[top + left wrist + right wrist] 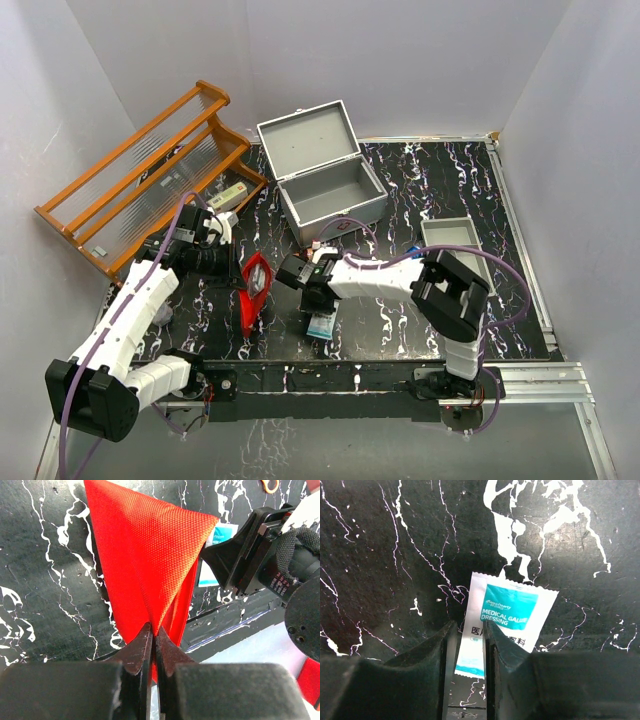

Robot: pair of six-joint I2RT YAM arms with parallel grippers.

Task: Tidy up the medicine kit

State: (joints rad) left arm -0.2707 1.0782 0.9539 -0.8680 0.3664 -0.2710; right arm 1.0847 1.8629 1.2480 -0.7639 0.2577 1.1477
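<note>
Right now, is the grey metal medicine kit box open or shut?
Open. The medicine kit has its lid swung back in the top view, its grey inside exposed.

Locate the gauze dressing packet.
Top view: the gauze packet lies near the table's front edge, just right of the red pouch, beneath the right pincer.

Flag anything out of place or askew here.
The wooden rack leans tilted at back left. A gauze packet lies loose outside the open medicine kit, and the red pouch is pinched in the left claw.
</note>
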